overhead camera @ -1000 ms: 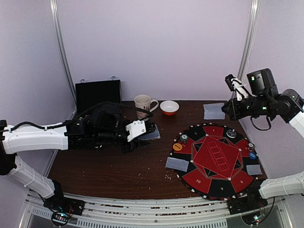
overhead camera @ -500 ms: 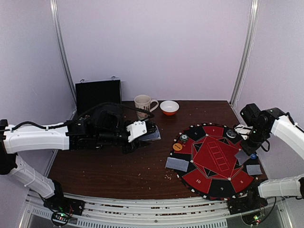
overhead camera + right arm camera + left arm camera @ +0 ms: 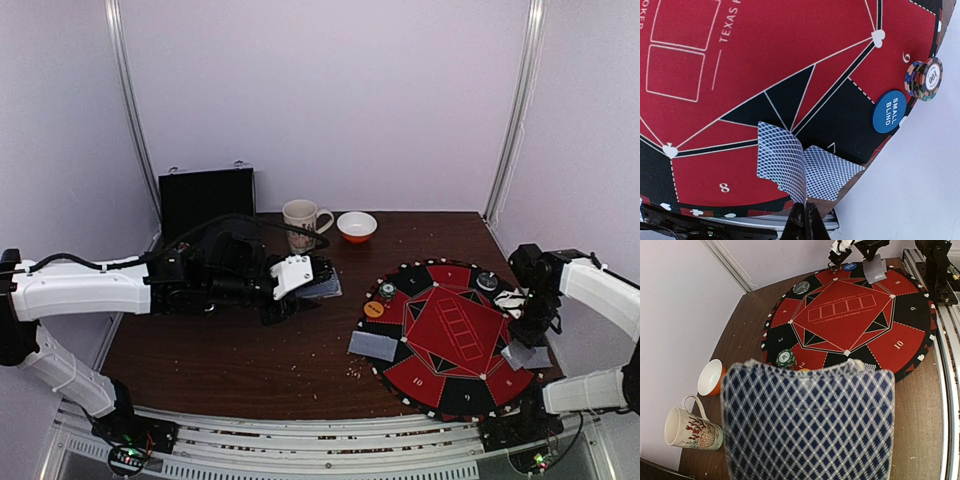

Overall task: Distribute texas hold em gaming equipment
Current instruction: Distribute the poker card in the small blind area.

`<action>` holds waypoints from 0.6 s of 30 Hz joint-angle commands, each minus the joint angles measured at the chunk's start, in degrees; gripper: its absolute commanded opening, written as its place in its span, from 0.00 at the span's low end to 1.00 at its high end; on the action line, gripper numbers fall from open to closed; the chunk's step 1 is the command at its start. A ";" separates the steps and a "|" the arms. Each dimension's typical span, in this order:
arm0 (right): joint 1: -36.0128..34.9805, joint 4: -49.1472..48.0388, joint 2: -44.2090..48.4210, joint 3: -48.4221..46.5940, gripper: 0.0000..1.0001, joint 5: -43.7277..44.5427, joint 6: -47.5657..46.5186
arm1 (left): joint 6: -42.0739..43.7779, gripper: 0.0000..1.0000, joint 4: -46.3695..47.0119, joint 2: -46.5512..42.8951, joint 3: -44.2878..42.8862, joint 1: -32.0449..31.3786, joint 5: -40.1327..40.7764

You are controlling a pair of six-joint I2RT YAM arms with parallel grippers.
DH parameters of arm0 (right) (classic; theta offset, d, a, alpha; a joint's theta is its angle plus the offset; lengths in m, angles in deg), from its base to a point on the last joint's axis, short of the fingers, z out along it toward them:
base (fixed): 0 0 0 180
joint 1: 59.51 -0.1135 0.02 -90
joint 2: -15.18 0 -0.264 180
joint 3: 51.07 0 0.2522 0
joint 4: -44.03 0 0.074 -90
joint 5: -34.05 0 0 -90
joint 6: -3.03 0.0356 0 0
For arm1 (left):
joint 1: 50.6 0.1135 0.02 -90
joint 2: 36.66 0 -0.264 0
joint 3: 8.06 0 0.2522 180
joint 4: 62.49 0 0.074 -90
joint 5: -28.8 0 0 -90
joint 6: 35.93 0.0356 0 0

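Note:
My left gripper (image 3: 310,283) is shut on a deck of cards (image 3: 323,284), held above the table left of the round red-and-black poker mat (image 3: 450,335). The deck's diamond-patterned back (image 3: 810,425) fills the left wrist view and hides the fingers. My right gripper (image 3: 804,206) is shut on one bent card (image 3: 782,160) at the mat's right edge (image 3: 700,180), just over a card lying there (image 3: 835,175). A blue small-blind disc (image 3: 889,111) and a chip stack (image 3: 925,80) sit beside it. A green-white chip (image 3: 387,290), an orange disc (image 3: 374,310) and a black chip (image 3: 487,282) lie on the mat.
A card (image 3: 373,346) lies at the mat's left edge. A patterned mug (image 3: 300,220) and an orange-and-white bowl (image 3: 357,227) stand at the back, with an open black case (image 3: 207,200) at the back left. Crumbs are scattered on the brown table (image 3: 230,360).
My right arm has swung down from high at the back right, carrying the card to the mat's right edge. The left arm and deck have barely moved.

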 commanded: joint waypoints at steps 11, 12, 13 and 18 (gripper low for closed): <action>2.47 -3.90 -3.26 1.72 0.00 9.12 -5.30 | -0.73 0.40 1.26 0.09 -2.12 -0.17 -0.98; 2.56 -3.87 -3.19 2.18 0.00 9.60 -5.55 | -0.75 0.40 1.26 0.18 -2.17 -0.13 -0.97; 2.54 -4.01 -3.13 2.58 0.00 10.28 -5.83 | -0.73 0.40 1.20 0.27 -2.25 -0.13 -0.92; 2.58 -4.87 -3.11 3.07 0.00 11.73 -6.10 | -0.74 0.40 1.17 0.39 -2.21 -0.17 -0.70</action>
